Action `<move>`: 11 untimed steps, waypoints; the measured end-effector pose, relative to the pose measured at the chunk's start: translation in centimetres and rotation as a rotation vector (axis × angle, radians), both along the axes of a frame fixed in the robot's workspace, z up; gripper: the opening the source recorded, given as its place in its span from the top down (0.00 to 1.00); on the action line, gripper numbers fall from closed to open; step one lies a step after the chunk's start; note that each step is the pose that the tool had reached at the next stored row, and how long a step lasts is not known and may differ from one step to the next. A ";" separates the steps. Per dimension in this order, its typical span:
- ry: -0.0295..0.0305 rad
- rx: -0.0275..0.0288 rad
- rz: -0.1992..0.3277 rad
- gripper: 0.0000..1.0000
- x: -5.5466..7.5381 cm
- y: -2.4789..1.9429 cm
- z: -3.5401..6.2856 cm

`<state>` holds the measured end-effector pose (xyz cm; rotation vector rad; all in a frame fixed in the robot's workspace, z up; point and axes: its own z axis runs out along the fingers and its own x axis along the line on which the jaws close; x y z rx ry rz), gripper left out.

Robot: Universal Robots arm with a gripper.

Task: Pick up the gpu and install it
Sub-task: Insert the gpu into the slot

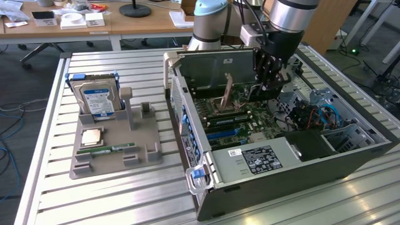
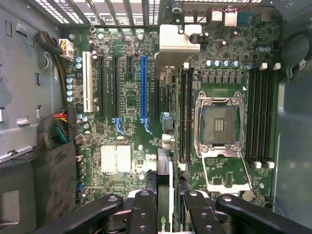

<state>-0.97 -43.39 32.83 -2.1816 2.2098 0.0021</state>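
Claw (image 1: 270,85): jaws opening around the gpu (image 2: 164,185).
Slatted metal table (image 1: 112,197): bears everything below.
Open computer case (image 1: 300,173): claw is inside it.
Motherboard (image 2: 122,97): gpu hangs edge-on above it, near the blue expansion slot (image 2: 143,87).
Grey holder (image 1: 115,159), on the exterior view's left: carries an upright hard drive (image 1: 95,96), a memory stick (image 1: 112,149) and a processor chip (image 1: 92,136).

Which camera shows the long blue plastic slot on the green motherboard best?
The wrist view: it looks straight down on the long blue plastic slot, whole length unobstructed. The exterior view catches it slanted, deep inside the grey metal computer case.
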 end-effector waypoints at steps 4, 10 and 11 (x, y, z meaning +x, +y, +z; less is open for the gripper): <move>0.0001 -0.0003 0.000 0.74 0.0 0.00 -0.26; -0.0001 0.0002 0.000 0.74 0.0 0.00 -0.32; -0.0002 0.0004 0.000 0.74 0.0 0.01 -0.38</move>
